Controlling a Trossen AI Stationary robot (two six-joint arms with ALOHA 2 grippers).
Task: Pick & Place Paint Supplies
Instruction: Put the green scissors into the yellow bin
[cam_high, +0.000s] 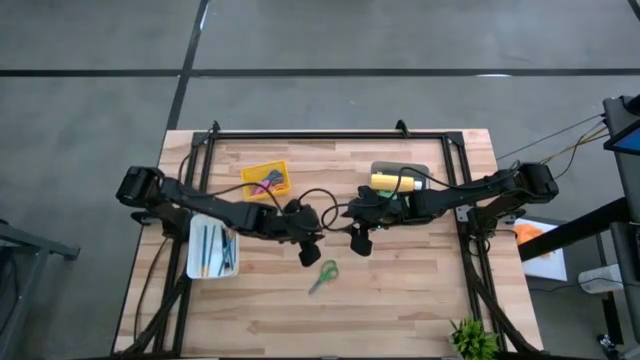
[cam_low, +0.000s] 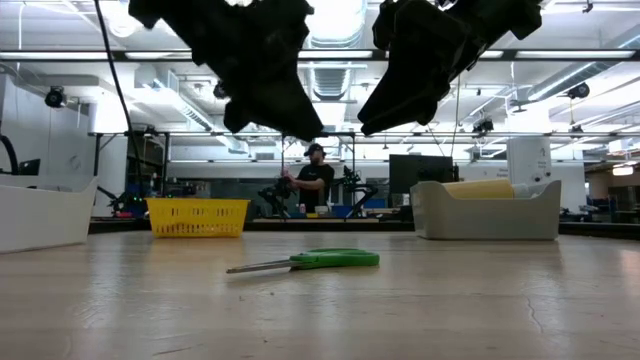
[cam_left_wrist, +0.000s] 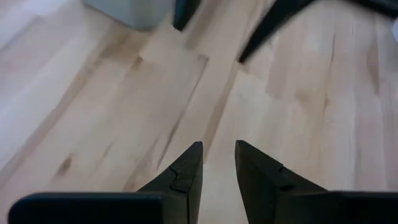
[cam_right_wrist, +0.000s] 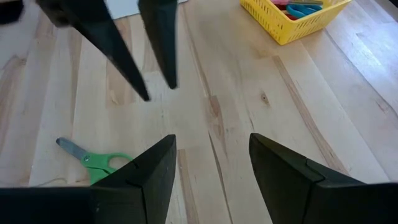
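both hands hang empty over mid-tabletop: the left hand (cam_high: 310, 250) with fingers slightly apart, the right hand (cam_high: 360, 243) spread wider. they sit very close, so one reaching could clip the other. supplies sit in the white tray (cam_high: 197, 262) at left; a yellow bottle (cam_high: 392, 181) lies in the grey bin (cam_high: 422, 170) at far right. the scissors (cam_high: 323, 276) lying near the hands could get knocked.

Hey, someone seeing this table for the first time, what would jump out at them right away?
Most striking are the two dark arms meeting over the table's middle, the left gripper and right gripper both open, empty and off the wood. Just in front of them, green-handled scissors lie alone. Behind are a yellow basket, a grey bin holding a yellow bottle, and a white tray at the left.
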